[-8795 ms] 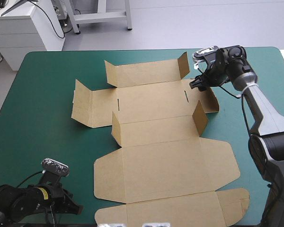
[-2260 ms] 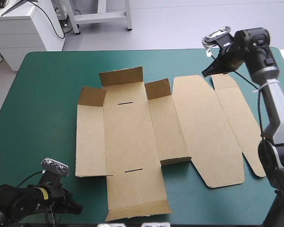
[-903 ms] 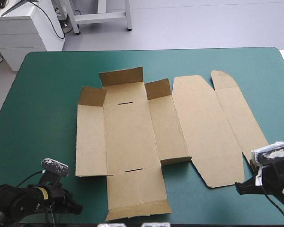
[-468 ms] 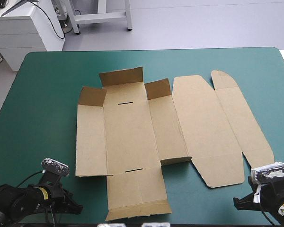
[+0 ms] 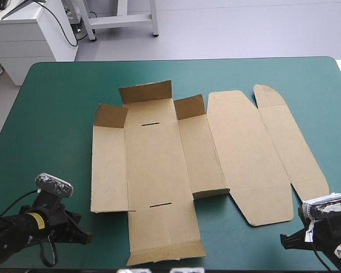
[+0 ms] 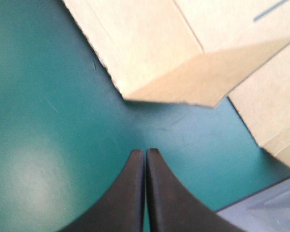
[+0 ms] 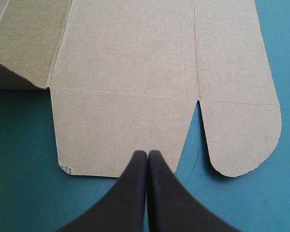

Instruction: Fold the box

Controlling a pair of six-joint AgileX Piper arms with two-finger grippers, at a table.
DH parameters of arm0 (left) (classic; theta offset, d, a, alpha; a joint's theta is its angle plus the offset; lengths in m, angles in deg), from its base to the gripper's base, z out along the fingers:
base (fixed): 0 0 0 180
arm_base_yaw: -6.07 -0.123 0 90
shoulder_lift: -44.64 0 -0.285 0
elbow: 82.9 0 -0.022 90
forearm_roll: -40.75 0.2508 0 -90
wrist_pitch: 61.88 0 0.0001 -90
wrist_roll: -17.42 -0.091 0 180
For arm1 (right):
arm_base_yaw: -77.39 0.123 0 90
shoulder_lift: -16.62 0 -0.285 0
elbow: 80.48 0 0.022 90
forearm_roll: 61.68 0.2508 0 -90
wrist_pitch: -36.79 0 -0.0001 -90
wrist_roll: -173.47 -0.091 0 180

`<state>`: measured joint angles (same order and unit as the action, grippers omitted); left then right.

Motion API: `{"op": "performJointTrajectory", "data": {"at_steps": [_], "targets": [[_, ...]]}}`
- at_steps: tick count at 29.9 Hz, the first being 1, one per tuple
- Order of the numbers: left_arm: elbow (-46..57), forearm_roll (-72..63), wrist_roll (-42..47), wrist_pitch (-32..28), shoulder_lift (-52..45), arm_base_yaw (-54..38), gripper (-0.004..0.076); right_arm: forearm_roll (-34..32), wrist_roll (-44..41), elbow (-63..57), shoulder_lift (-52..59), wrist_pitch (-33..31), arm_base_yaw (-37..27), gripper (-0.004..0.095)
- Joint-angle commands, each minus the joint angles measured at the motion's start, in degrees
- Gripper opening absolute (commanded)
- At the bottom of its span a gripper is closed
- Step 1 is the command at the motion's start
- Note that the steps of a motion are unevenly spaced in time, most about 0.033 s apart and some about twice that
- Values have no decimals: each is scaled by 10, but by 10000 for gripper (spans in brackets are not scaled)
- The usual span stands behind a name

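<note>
Both closed and empty, the black left gripper (image 6: 145, 152) is rising and the right gripper (image 7: 147, 153) is parked; walls of the flat brown cardboard box (image 5: 153, 165) are yet to be raised.

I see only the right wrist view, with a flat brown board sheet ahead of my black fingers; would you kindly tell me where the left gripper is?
Observer: The left gripper is near the near left corner of the teal-green covered table, apart from the brown board box.
Operator: Thank you. Are its fingers open?
Observer: No, the left wrist view shows them shut in one pointed arch.
Operator: Is anything on the box raised at its far end?
Observer: Yes, three short flaps stand up along the far edge of its left half.
</note>
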<state>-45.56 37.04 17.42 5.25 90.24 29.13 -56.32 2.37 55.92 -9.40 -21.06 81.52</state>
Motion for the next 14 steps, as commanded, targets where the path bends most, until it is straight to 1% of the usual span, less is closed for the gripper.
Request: {"op": "performJointTrajectory", "data": {"at_steps": [1, 4, 7, 10, 12, 14], "targets": [[-76, 7, 6, -25, 1, 1, -8, -2, 5, 14, -6, 37, -6, -15], [-117, 14, 10, -50, 11, 1, -8, -2, 5, 14, -6, 37, -6, -15], [-142, 42, 50, -52, 41, 1, -8, -2, 6, 14, -6, 37, -6, -16], [-148, 80, 83, -71, 80, 1, 0, -2, 8, 14, -6, 37, -6, -15], [-148, 89, 92, -79, 105, 1, 20, -2, 8, 14, -6, 37, -6, -15], [-148, 88, 92, -81, 133, 1, 18, -2, 8, 14, -6, 37, -6, -15]]}}
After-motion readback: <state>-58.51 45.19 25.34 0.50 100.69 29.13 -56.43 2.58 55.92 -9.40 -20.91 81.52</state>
